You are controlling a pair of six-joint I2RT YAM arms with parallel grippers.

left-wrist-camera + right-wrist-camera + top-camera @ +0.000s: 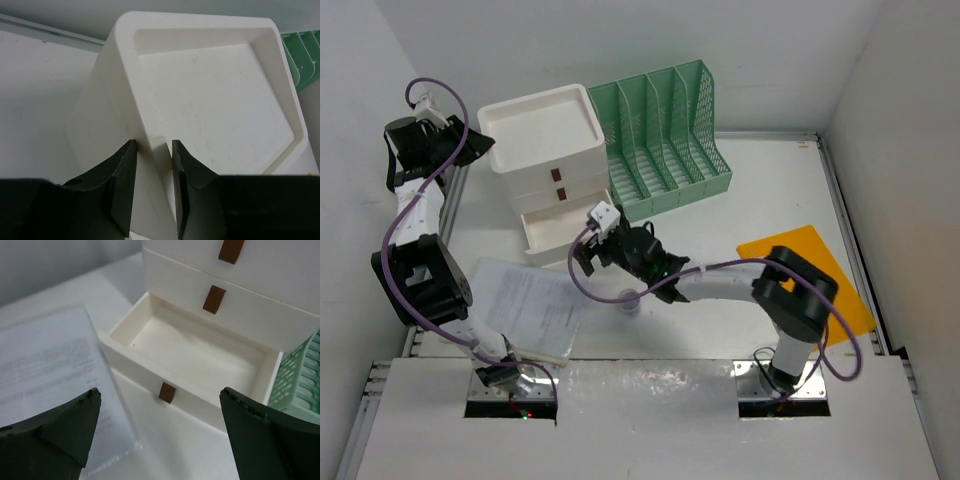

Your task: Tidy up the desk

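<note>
Desk [760,190]: drawer box [542,130] at far left, green rack [665,130] just beside it, papers [525,305] near left, orange folder [805,260] at right.

My right gripper [159,391]: fingers spread wide, over the pulled-out bottom drawer [190,347]. The wrist view shows the drawer's brown handle; from above my arm hides it.

My left gripper [154,145]: fingers a narrow gap apart, with the box's corner edge seen through the gap. I cannot tell whether they touch it.

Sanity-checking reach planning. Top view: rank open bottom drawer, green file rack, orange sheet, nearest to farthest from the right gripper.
1. open bottom drawer: just left of the right gripper, nearly under it.
2. green file rack: beyond it, far centre.
3. orange sheet: far right, partly under the arm.
</note>
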